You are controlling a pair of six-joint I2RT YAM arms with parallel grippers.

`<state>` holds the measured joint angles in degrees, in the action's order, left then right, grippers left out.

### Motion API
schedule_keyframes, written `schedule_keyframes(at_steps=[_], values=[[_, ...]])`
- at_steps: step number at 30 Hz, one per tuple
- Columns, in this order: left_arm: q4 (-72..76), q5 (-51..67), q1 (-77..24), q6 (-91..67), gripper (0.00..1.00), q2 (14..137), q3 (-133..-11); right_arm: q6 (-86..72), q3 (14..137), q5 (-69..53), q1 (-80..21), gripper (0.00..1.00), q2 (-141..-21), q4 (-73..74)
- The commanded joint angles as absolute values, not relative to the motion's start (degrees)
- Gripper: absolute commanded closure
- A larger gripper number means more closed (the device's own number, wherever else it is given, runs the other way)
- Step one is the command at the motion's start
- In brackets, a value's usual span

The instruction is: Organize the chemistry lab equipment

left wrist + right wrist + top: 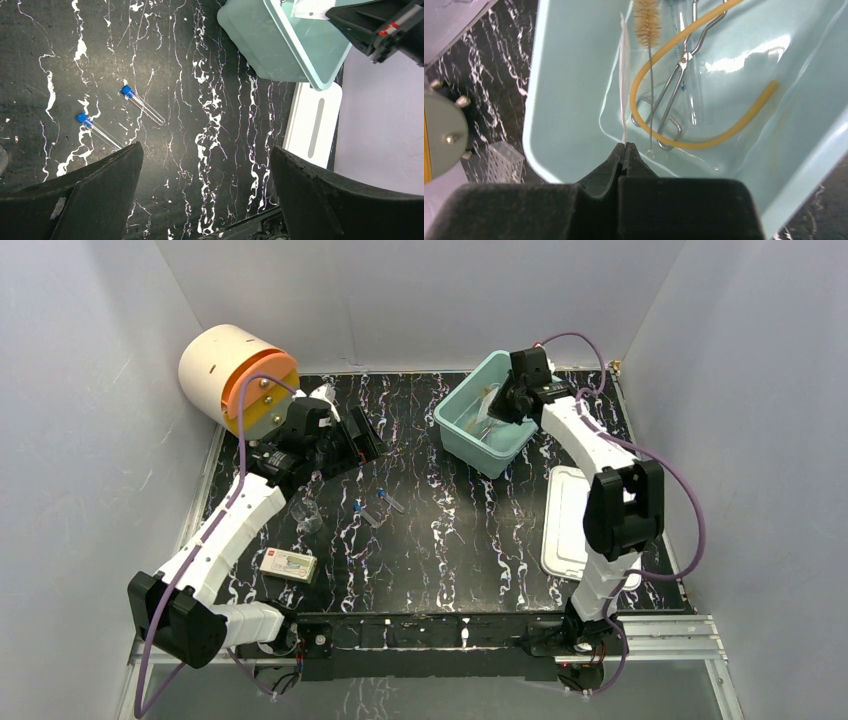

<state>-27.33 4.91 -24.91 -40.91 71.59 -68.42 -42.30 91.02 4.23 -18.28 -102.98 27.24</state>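
Filling teal tub (564, 75): brush (647, 20), tube (724, 135), tongs (674, 90)

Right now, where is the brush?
In the right wrist view, the brush lies inside the teal tub, between the thin white sheet on its left and the metal tongs on its right, crossed by the tan rubber tube.

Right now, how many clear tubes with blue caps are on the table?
2: one clear blue-capped tube nearer the teal plastic tub, the other beside it. More may hide inside.
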Motion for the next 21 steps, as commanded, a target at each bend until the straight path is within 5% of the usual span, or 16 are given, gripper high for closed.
schedule_keyframes(at_steps=[1,16,21], values=[[-28.1,3.4,-24.6,-41.3,0.02,69.2,-68.9,-51.1,95.5,7.1,-18.1,1.00,-105.9,25.4],[-29.2,1.4,-24.6,-41.7,0.02,69.4,-68.9,-48.6,97.1,3.1,-18.2,0.98,-113.5,20.9],[-30.0,1.3,-24.6,-41.5,0.02,69.8,-69.6,-46.9,99.0,4.6,-18.5,0.57,-111.6,23.8]])
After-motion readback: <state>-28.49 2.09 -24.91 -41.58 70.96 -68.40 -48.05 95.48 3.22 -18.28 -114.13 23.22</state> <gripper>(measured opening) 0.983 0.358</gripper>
